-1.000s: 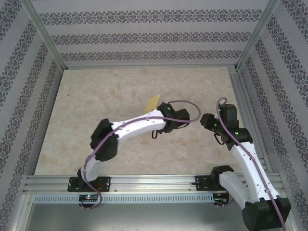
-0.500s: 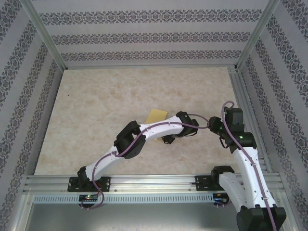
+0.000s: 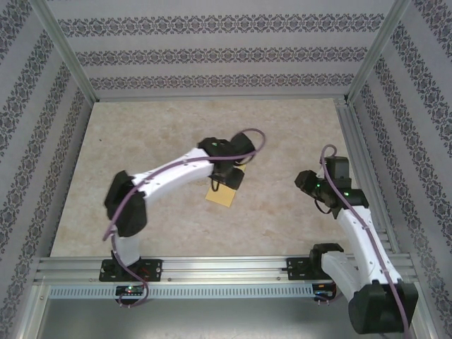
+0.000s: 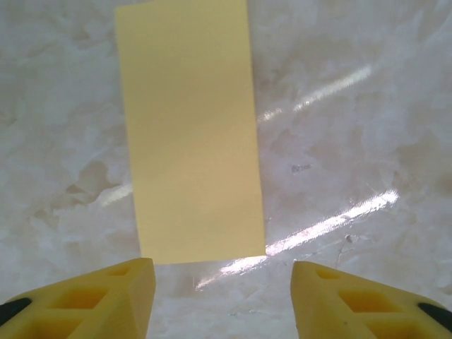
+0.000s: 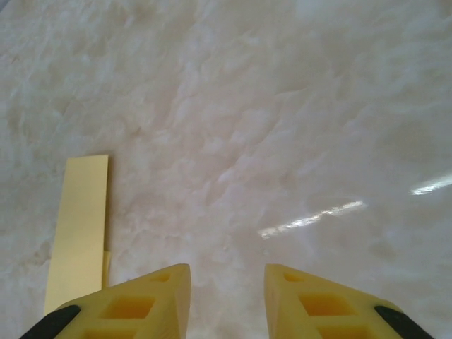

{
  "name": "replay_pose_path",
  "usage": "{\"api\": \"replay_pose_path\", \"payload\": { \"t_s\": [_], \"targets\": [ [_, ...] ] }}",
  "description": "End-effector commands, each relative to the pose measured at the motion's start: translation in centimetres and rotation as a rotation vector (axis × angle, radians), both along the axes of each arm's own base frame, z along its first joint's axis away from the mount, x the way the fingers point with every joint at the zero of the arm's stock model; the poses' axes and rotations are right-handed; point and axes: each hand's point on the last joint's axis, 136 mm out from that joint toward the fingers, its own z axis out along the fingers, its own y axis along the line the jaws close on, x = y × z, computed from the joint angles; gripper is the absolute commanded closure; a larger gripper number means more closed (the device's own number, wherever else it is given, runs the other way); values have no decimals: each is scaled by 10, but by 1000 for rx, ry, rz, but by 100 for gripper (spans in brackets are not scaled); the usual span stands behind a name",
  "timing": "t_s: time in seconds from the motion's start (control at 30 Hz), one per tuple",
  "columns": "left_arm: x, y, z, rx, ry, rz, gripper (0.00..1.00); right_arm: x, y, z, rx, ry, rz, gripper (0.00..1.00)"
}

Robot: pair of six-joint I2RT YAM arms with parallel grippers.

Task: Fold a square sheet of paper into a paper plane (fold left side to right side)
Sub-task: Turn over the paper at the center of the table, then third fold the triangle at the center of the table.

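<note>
Item: square sheet of paper point(image 4: 191, 134), yellow-orange, lying flat on the bench point(image 3: 141, 141) as a half-width rectangle (the left-to-right fold looked already made), near the bench's middle. Left claw point(image 4: 222, 274): released, jaws apart over bare bench with nothing between them, and the sheet's near edge just at its 12 o'clock. Right claw point(image 5: 227, 274): jaws apart and empty, well apart from the sheet at its 3 o'clock in the overhead view, and the paper lay at 9 o'clock of its own camera. Hazards, as judged: an unpressed crease could spring open; a claw descending onto such thin paper could skid it or slide the top layer off the bottom one; pinching a flat edge could lift one layer alone, spoiling later folds.
</note>
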Motion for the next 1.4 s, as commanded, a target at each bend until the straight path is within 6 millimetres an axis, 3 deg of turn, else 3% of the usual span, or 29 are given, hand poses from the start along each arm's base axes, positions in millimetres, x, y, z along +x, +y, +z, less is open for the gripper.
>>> {"api": "replay_pose_path", "payload": {
  "t_s": [0.0,0.1,0.17,0.27,0.5,0.7,0.9,1.37],
  "targets": [
    [14,3,20,-252,-25,45,41,20,51,5,167,-60,94,67],
    [19,31,20,-381,-7,124,36,34,96,0,217,-62,175,68],
    [22,46,18,-446,-4,170,27,42,123,-4,236,-54,218,68],
    [24,60,11,-547,23,218,22,57,159,-14,241,-43,271,68],
    [28,75,-21,-648,101,317,18,97,214,-37,255,-12,347,68],
    [31,70,-46,-665,163,341,15,119,216,-67,159,30,319,67],
    [33,65,-64,-662,207,353,13,118,210,-89,117,69,319,67],
    [32,43,-88,-634,274,327,13,112,207,-100,101,95,334,67]
  ]
}}
